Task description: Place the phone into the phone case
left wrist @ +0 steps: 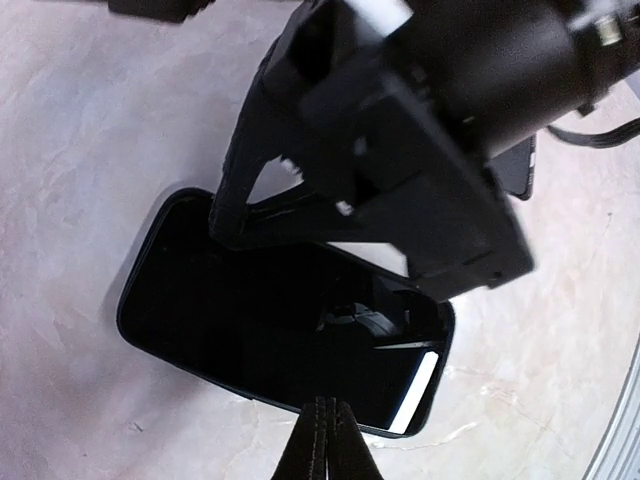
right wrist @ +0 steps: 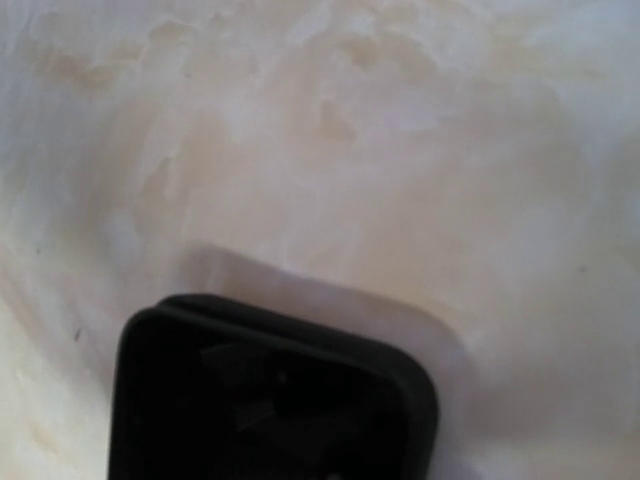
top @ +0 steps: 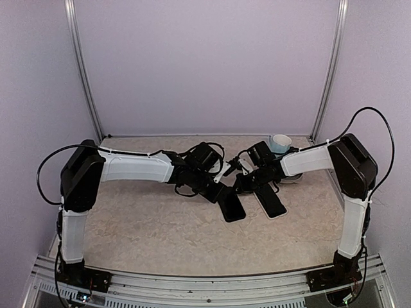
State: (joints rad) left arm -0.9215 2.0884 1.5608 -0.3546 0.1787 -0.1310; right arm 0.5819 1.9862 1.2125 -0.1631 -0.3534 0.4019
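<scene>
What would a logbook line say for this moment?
phone/case: two dark slabs, apart on table | left jaws: shut, over left slab | right jaws: state unclear, at far edge of left slab

No readable text, labels, or numbers anywhere.

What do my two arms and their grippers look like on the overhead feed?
The left arm and right arm match: smooth white link shells joined by boxy black joint housings. The left gripper and right gripper are mostly black and angular. A thin black cable loops off each elbow. No markings are readable.
</scene>
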